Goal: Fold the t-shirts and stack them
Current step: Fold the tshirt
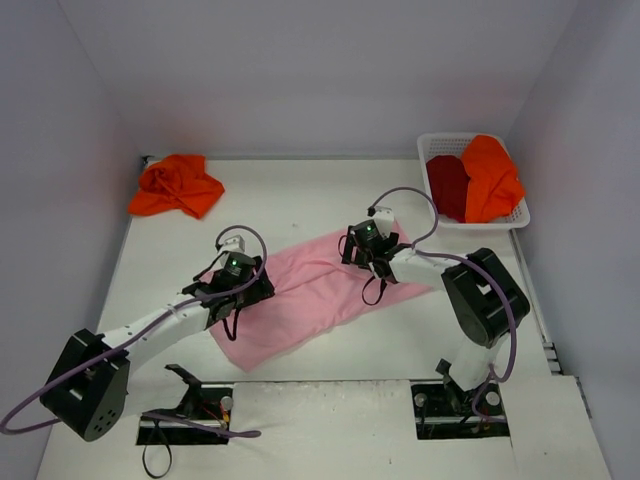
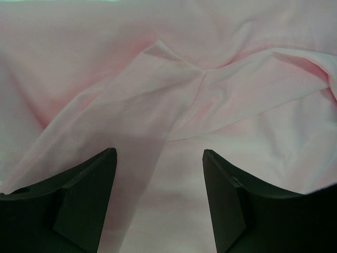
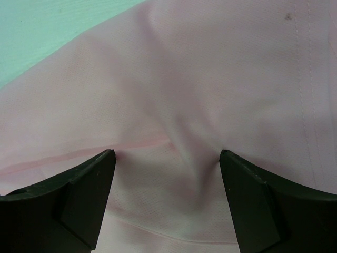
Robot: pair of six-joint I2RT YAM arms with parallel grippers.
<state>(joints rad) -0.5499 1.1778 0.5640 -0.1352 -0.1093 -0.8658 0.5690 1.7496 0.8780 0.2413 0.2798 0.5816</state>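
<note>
Holds left gripper (image 2: 159,156) wide open, gripping nothing, low over pink t-shirt (image 1: 310,290) spread left of and nearer than white basket (image 1: 440,137). Holds right gripper (image 3: 167,158) likewise, closer to basket. Inside basket: dark red t-shirt (image 1: 448,185), orange t-shirt (image 1: 490,175); far left of basket, second orange t-shirt (image 1: 177,185).

The left arm (image 1: 150,328) stretches low from its base at the near left, forearm angled in toward the middle, wrist bent so the left gripper (image 2: 159,158) points downward, jaws standing wide apart. The right arm (image 1: 485,300) rises from its base, folds sharply at the elbow and reaches leftward; the right gripper (image 3: 167,158) likewise faces down, jaws spread wide
</note>
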